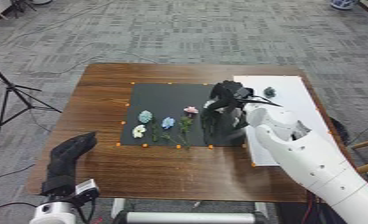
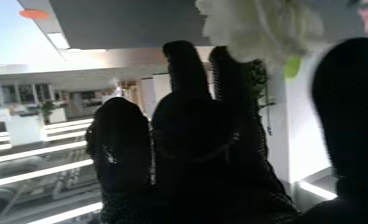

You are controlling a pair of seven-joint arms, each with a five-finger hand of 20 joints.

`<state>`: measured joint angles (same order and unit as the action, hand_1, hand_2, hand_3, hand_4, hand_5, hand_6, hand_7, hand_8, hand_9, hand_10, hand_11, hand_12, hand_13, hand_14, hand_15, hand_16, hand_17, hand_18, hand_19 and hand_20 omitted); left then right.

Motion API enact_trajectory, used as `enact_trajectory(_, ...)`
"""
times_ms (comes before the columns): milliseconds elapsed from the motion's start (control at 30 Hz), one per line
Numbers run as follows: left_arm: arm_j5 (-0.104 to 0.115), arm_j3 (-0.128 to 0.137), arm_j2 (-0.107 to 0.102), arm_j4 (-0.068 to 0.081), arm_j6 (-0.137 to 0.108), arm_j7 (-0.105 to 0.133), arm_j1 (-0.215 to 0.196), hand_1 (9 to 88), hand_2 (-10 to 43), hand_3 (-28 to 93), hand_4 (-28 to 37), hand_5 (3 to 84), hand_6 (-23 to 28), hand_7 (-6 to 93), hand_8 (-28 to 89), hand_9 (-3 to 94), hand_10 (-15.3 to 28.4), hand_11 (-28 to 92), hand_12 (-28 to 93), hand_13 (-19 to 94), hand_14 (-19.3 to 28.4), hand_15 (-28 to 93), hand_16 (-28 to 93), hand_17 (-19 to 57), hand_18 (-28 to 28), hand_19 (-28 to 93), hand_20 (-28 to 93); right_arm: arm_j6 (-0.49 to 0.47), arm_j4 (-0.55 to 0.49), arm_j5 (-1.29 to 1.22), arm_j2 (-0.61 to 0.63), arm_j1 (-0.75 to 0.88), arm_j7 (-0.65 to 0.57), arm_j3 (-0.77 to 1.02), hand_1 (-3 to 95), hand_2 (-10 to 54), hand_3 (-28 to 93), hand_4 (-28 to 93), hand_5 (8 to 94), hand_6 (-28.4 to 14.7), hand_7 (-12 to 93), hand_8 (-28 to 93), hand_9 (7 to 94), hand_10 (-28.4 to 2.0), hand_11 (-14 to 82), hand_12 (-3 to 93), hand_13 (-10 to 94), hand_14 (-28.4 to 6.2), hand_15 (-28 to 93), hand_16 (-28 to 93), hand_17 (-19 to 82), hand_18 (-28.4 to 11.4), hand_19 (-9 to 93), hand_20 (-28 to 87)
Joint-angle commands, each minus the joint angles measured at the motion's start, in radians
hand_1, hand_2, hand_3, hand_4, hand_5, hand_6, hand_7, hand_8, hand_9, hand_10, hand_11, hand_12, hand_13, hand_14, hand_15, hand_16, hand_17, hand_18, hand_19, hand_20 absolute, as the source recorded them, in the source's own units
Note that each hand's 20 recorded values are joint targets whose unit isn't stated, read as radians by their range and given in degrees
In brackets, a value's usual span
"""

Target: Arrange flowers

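Item, white flower: blossom at the upper reach of the right robot hand, pale petals before the gap between fingers and thumb in the wrist view. Near the fingertips; touching or apart, cannot be told. Long axis: uncertain. A green stem runs roughly along the fingers; whether it belongs to this blossom is unclear.

Item, right robot hand: fingers extended, thumb standing partly off, a moderate opening between. A firm hold on the flower cannot be confirmed. Position: over the right part of the dark mat, beside the white board. It is far the nearer hand to the white flower.

Item, pink flower: on the mat, just left of the right robot hand; its stem side runs toward the robot. Farther left, the blue flower, the pale green flower and the cream flower.

Item, left robot hand: over the counter, left of the mat, well apart from the white flower; fingers relaxed, holding nothing.

Item, coming move, as judged: leave the white flower on the mat and move right to the dark flower on the white board. Hazard: closing on the petals would crush or turn the blossom.
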<state>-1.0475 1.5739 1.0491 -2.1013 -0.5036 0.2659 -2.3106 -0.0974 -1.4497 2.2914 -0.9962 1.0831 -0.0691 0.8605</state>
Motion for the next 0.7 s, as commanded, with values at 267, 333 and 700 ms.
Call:
enact_trajectory(267,-0.006,-0.004,0.009,-0.003,0.018,0.002,-0.008,30.7,-1.1,68,-22.8,53.0,-0.4,21.0,-10,51.2,13.6,25,14,40,16.7,22,1,3.4,13.2,15,17,0.137,0.013,-0.01,0.084,-0.049,-0.097,0.091,18.6,-9.5,59,-18,58.3,-6.7,9,-6,62.8,-16.1,8.6,16.4,84,-5.2,65,34,59,-16.9,93,60)
enact_trajectory(333,-0.005,-0.004,0.009,-0.003,0.017,0.001,-0.009,30.7,-1.1,68,-22.8,53.1,-0.4,21.0,-10,51.2,13.6,25,14,40,16.7,22,1,3.4,13.2,15,17,0.147,0.072,0.026,0.089,-0.076,-0.128,0.084,19.9,-9.5,59,-18,58.1,-6.6,9,-6,62.8,-16.1,8.6,16.4,84,-5.2,65,33,59,-17.0,93,60)
enact_trajectory(700,-0.009,-0.009,0.015,-0.004,0.026,-0.004,-0.006,30.9,-1.0,68,-22.9,53.0,-0.5,21.0,-10,51.2,13.5,25,14,40,16.7,22,1,3.4,13.2,15,17,0.047,0.221,0.173,0.053,-0.016,-0.161,0.187,25.5,-9.5,61,-18,51.9,-3.3,9,-6,57.7,-16.6,7.8,16.5,83,-5.2,66,33,58,-17.2,93,60)
